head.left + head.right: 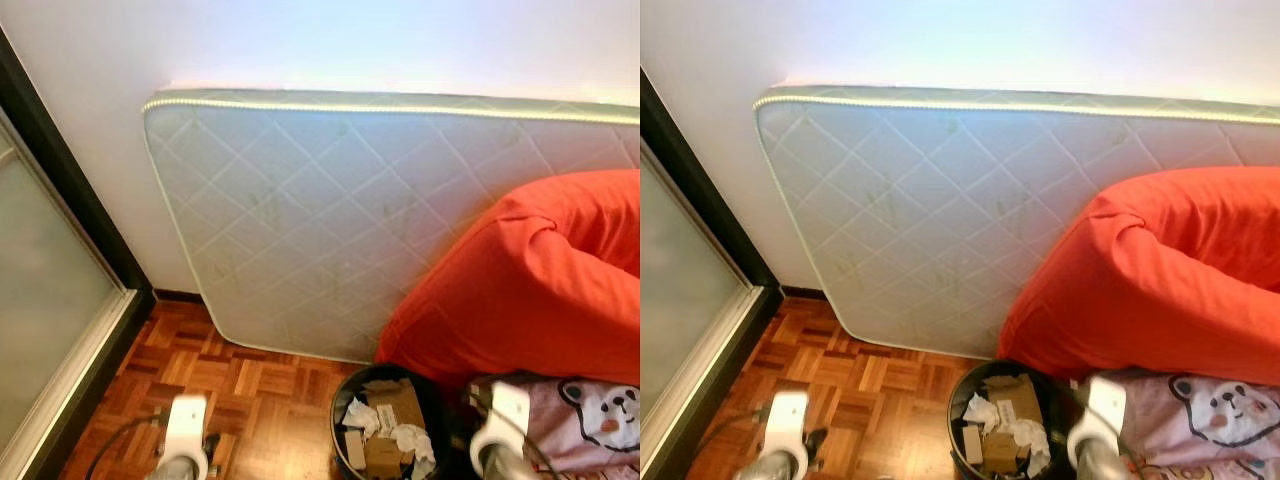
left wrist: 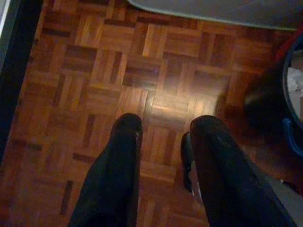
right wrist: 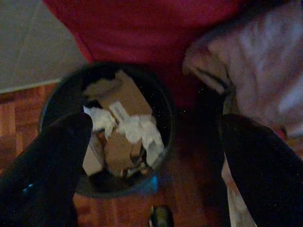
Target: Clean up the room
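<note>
Now a bin is seen straight ahead on the parquet floor, already loaded with cardboard and crumpled tissue. It stands just in front of a red beanbag, with a mattress propped on edge against the wall behind. A pink cloth with a bear print lies just beside the bin on the right.

The right gripper is held over the bin — fingers spread wide, nothing carried between them. The left gripper is pointed at bare parquet, its fingers parted too and nothing held; a small dark object, not identifiable, lies on the floor close under one finger.

No loose litter can be made out on the open floor, so the step in hand is judged to be a search for the next thing to clear. It would be done best with the head swept slowly across the floor — the bin kept in sight as the drop point. The pink cloth is likely a candidate; it should be pinched at a raised fold, not pressed flat.
</note>
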Robot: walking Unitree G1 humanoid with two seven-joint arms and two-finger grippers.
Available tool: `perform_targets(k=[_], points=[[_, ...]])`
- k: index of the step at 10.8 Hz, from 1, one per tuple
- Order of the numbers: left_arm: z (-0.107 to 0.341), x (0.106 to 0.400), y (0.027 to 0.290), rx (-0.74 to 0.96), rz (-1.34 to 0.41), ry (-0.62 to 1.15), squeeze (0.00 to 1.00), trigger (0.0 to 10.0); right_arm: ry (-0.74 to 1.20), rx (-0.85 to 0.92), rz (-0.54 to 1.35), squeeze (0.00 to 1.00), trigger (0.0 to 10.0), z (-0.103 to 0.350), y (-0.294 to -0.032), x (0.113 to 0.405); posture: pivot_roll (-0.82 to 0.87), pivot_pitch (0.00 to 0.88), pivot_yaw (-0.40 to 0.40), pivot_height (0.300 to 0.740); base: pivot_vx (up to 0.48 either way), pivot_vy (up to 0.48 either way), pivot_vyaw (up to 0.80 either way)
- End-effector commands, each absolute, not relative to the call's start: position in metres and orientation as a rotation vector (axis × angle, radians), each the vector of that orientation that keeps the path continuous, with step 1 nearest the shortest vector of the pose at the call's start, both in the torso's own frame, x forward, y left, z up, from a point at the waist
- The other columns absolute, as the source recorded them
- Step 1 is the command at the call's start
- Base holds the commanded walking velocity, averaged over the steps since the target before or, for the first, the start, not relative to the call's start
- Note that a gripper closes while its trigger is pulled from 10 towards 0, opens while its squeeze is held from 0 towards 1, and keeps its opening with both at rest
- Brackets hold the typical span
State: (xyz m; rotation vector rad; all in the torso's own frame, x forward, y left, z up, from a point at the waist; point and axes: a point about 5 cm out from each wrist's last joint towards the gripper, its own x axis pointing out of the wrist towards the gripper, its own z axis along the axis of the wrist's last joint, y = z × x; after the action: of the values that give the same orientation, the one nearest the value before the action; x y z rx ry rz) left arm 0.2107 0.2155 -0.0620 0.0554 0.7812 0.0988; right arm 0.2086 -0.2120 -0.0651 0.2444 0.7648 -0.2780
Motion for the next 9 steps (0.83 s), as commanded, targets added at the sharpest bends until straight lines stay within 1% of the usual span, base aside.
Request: perform_targets(k=[1, 3, 5, 6, 8, 9], points=[[-0.065, 0.206, 0.218, 0.051, 0.112, 0.808, 0.0, 10.0, 0.804, 0.256, -0.271, 0.0, 10.0, -0.071, -0.205, 0.2, 0.14, 0.0, 0.009, 0.74, 0.0, 0.0, 0.0], [-0.063, 0.21, 0.214, 0.048, 0.11, 0.801, 0.0, 10.0, 0.795, 0.252, -0.269, 0.0, 10.0, -0.071, -0.208, 0.2, 0.13, 0.0, 0.001, 0.74, 0.0, 0.0, 0.0], [-0.061, 0.215, 0.21, 0.05, 0.103, 0.789, 0.0, 10.0, 0.761, 0.248, -0.305, 0.0, 10.0, -0.069, -0.219, 0.198, 0.12, 0.0, -0.002, 0.74, 0.0, 0.0, 0.0], [-0.063, 0.211, 0.211, 0.052, 0.107, 0.796, 0.0, 10.0, 0.743, 0.25, -0.332, 0.0, 10.0, -0.069, -0.226, 0.193, 0.11, 0.0, -0.001, 0.74, 0.0, 0.0, 0.0], [-0.069, 0.201, 0.211, 0.064, 0.094, 0.827, 0.0, 10.0, 0.727, 0.258, -0.448, 0.0, 10.0, -0.07, -0.247, 0.178, 0.09, 0.0, 0.002, 0.74, 0.0, 0.0, 0.0], [-0.07, 0.2, 0.211, 0.06, 0.1, 0.829, 0.0, 10.0, 0.754, 0.255, -0.472, 0.0, 10.0, -0.073, -0.254, 0.167, 0.1, 0.0, -0.008, 0.74, 0.0, 0.0, 0.0]])
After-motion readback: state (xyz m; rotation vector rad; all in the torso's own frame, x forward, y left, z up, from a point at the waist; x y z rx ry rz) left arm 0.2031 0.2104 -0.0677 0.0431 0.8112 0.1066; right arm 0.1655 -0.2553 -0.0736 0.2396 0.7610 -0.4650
